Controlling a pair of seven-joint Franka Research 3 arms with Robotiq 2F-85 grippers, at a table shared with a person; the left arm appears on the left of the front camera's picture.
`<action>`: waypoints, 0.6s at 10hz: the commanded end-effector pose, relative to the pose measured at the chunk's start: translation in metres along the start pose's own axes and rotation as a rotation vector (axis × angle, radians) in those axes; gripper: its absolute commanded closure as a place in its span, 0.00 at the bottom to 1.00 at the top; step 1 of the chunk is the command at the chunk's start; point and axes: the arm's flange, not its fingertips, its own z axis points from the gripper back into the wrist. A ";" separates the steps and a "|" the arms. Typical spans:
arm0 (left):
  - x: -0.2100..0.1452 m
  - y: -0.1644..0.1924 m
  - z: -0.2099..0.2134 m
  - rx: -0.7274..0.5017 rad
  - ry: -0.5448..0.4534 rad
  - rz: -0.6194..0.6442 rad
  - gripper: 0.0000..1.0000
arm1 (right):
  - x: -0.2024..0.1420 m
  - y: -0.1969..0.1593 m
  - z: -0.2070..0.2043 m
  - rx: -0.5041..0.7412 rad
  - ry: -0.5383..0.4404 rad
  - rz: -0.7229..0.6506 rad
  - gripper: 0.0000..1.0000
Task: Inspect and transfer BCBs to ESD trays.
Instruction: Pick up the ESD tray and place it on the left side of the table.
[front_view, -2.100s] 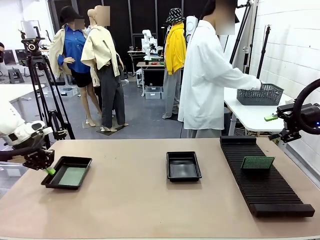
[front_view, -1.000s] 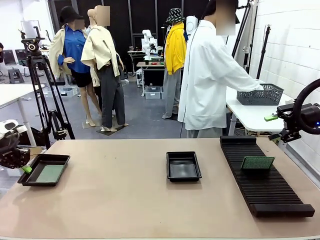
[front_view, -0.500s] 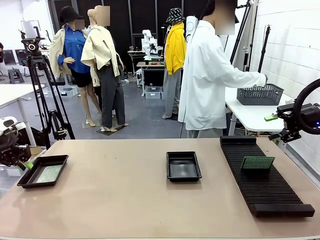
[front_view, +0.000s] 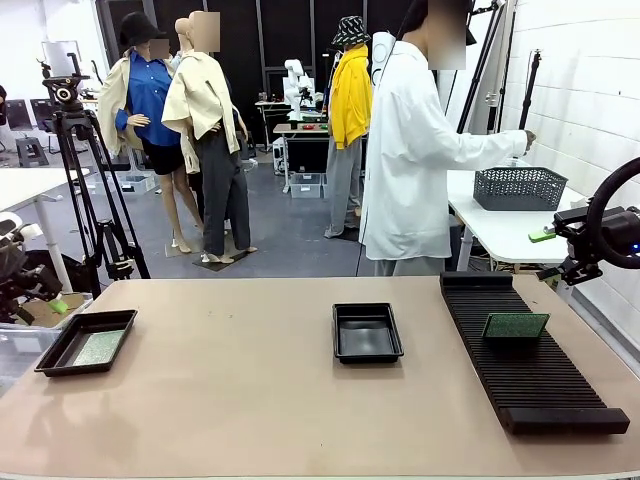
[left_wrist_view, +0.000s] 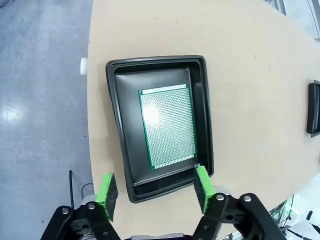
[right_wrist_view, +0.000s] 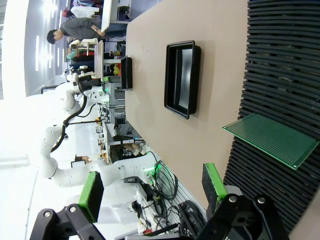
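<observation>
the tan table (front_view: 250, 410) carries the left tray (front_view: 121, 318) at its left edge, the middle tray (front_view: 367, 356) at centre, and a ribbed black rack (front_view: 530, 385) on the right.

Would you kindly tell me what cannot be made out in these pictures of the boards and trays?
- Left wrist view: glare washes out part of the board in the left tray.
- Right wrist view: the tilted board on the rack hides its own underside.
- Front view: the picture's edge cuts off the left gripper.

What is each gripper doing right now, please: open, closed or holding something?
Left gripper: open, empty, near the ESD tray with a BCB in it.
Right gripper: open, empty.
</observation>
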 end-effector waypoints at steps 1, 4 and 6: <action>-0.008 -0.007 0.001 0.028 -0.003 -0.005 0.00 | -0.001 0.002 -0.002 -0.007 -0.005 -0.012 0.00; -0.004 -0.006 0.003 -0.001 -0.001 -0.010 0.00 | -0.001 0.002 -0.002 -0.007 -0.005 -0.012 0.00; -0.004 -0.006 0.003 -0.001 -0.001 -0.010 0.00 | -0.001 0.002 -0.002 -0.007 -0.005 -0.012 0.00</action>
